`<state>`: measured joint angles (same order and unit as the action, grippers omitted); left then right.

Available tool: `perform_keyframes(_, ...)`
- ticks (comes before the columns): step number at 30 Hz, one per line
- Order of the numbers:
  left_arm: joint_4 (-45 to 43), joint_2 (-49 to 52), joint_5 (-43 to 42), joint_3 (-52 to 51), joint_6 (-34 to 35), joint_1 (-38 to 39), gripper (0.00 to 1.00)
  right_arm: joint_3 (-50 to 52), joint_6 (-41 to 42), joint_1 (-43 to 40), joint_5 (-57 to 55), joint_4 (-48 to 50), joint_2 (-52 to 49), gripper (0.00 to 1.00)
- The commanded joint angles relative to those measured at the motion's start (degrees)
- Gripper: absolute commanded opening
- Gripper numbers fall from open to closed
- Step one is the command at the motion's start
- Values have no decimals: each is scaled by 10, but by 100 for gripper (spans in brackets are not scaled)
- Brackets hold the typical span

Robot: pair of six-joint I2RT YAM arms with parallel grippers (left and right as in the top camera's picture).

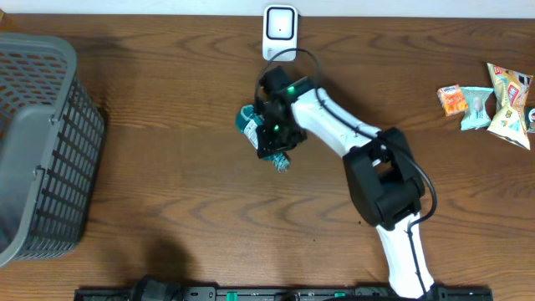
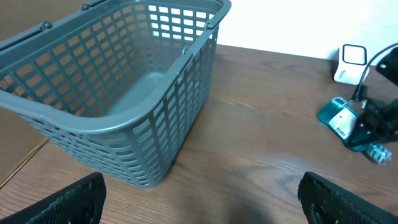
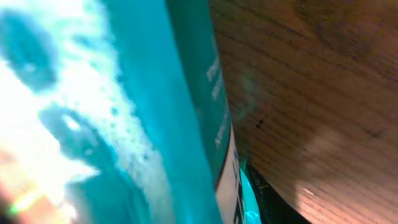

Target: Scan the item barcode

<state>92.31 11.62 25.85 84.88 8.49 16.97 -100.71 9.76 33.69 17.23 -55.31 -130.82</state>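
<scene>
The item is a teal packet [image 1: 247, 121] with a white label, and it sits in my right gripper [image 1: 272, 140] just below the white scanner [image 1: 280, 29] at the table's back edge. From the left wrist view the teal packet [image 2: 337, 118] juts out to the left of the dark right gripper [image 2: 372, 126], and the scanner [image 2: 352, 63] stands behind them. The teal packet [image 3: 155, 112] fills the right wrist view, pressed against one dark finger [image 3: 270, 200]. My left gripper [image 2: 205, 214] hovers high over bare wood, open wide, with nothing between its fingertips [image 2: 74, 199].
A grey plastic basket [image 1: 42, 142] stands at the table's left end, and the basket [image 2: 124, 93] is just ahead of my left gripper. Several snack packets [image 1: 493, 100] lie at the far right.
</scene>
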Motion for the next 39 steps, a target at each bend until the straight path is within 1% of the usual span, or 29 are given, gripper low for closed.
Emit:
perform_keyframes(1,45,3,3,1,-10,0,98,6,32,37,-182,4,-15,64)
perform_keyframes(3,45,3,3,1,-10,0,98,12,35,51,-207,4,-15,66)
perform_keyframes(4,45,3,3,1,-10,0,98,15,35,58,-214,3,-15,70)
perform_keyframes(5,45,3,3,1,-10,0,98,21,35,66,-217,3,-15,78)
perform_keyframes(6,45,3,3,1,-10,0,98,26,35,71,-216,3,-15,79)
perform_keyframes(8,45,3,3,1,-10,0,98,40,35,81,-216,2,-15,78)
perform_keyframes(9,45,3,3,1,-10,0,98,44,35,83,-216,2,-15,73)
perform_keyframes(10,45,3,3,1,-10,0,98,51,35,86,-216,1,-15,59)
perform_keyframes(12,45,3,3,1,-10,0,98,64,35,90,-216,0,-15,41)
perform_keyframes(13,45,3,3,1,-10,0,98,70,35,92,-214,0,-15,43)
perform_keyframes(14,45,3,3,1,-10,0,98,74,35,92,-214,1,-15,54)
perform_keyframes(15,45,3,3,1,-10,0,98,75,35,92,-214,1,-15,57)
perform_keyframes(18,45,3,3,1,-10,0,98,74,35,89,-214,5,-15,63)
perform_keyframes(21,45,3,3,1,-10,0,98,71,35,84,-209,0,-15,66)
perform_keyframes(23,45,3,3,1,-10,0,98,59,34,76,-190,-19,-11,71)
perform_keyframes(26,45,3,3,1,-10,0,98,11,29,51,-139,-76,7,79)
perform_keyframes(28,45,3,3,1,-10,0,98,-17,7,30,-88,-97,26,94)
perform_keyframes(29,45,3,3,1,-10,0,98,-24,-9,19,-57,-101,35,99)
perform_keyframes(32,45,3,3,1,-10,0,98,-26,-58,-25,64,-98,49,99)
perform_keyframes(35,45,3,3,1,-10,0,98,-23,-98,-57,155,-92,40,99)
perform_keyframes(39,45,3,3,1,-10,0,98,-20,-103,-70,168,-81,16,99)
